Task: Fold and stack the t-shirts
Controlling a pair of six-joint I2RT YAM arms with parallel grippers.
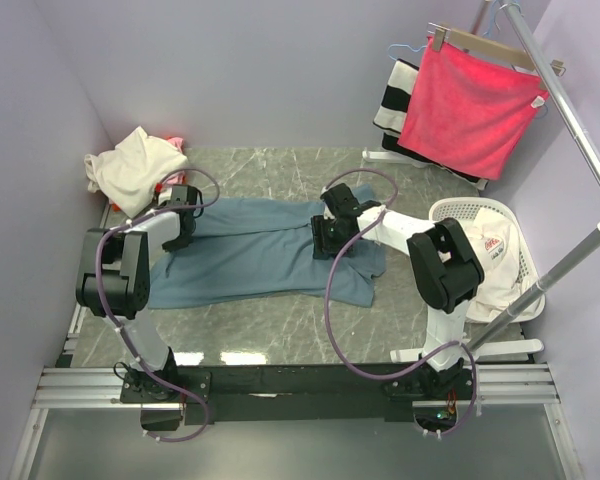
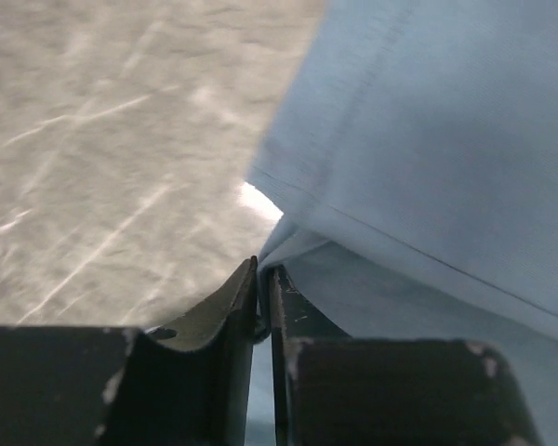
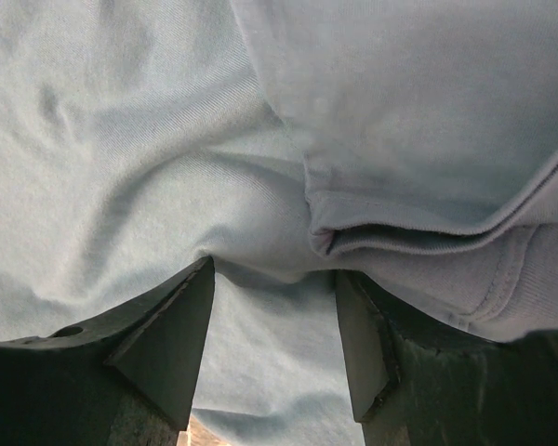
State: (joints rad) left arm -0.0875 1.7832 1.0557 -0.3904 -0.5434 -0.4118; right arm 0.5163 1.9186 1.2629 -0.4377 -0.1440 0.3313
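Blue-grey t-shirt [image 1: 260, 245], spread flat on the counter [image 1: 280, 330]. At its left edge my left jaws are closed on the hem. Near its collar my right jaws stand apart, pressed onto bunched cloth. A cream t-shirt [image 1: 135, 165] lies heaped beyond its left end, and a basket [image 1: 460, 205] stands to its right.

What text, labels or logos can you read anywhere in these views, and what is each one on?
Red print on the white t-shirt in the laundry basket: too small to read.
White tag on the pink-red towel: too small to tell whether it carries any text.
Blue-grey t-shirt: no print shows in any view.
Nothing in these views is legible.
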